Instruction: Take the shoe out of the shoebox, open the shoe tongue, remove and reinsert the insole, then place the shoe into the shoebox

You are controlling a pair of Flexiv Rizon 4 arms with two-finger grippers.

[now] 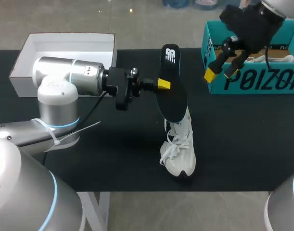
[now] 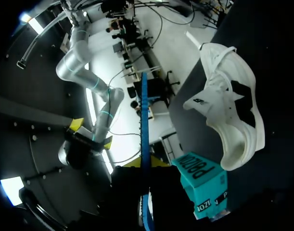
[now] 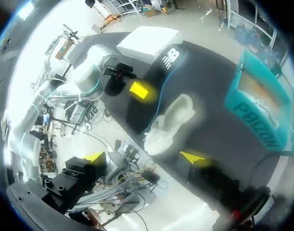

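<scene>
Head view. Holds black insole (image 1: pixel 173 103) pinched in left claw (image 1: pixel 162 84) above white shoe (image 1: pixel 181 154) on dark desk (image 1: pixel 243 144); hangs right claw (image 1: pixel 220 73), fingers wide, over teal shoebox (image 1: pixel 262 82).

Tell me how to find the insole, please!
Find the black table, then the white shoe on it. Right above the shoe, the left claw pinches a flat black insole. It's the only thin, foot-shaped thing, with a white logo at one end.

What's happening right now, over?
Left end effector shut on flat black insole. Right end effector open by teal cardboard shoebox. White lace-up shoe on black table.
</scene>
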